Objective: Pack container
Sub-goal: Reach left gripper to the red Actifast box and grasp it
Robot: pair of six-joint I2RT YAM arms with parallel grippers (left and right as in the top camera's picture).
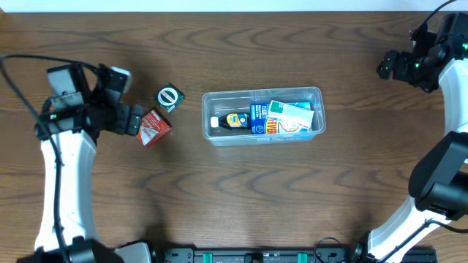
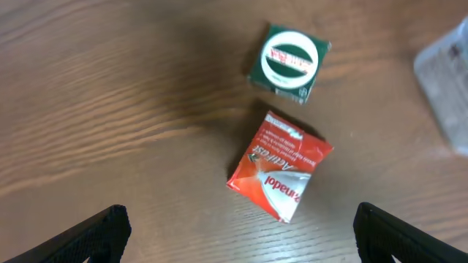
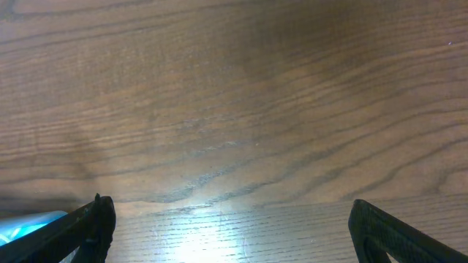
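The clear plastic container [image 1: 262,117] sits mid-table and holds a small yellow-and-black bottle [image 1: 232,120], a blue packet [image 1: 259,119] and a white-and-green box [image 1: 292,117]. A red-and-white packet [image 1: 154,128] [image 2: 279,166] and a small green box with a white oval label [image 1: 169,98] [image 2: 289,63] lie on the table left of the container. My left gripper [image 1: 131,120] [image 2: 240,241] is open and empty, just left of the red packet. My right gripper [image 1: 387,66] [image 3: 230,234] is open and empty at the far right, over bare wood.
The wooden table [image 1: 241,190] carries everything. A blurred corner of the container shows at the right edge of the left wrist view [image 2: 446,66]. The right arm's base stands at the lower right [image 1: 439,183].
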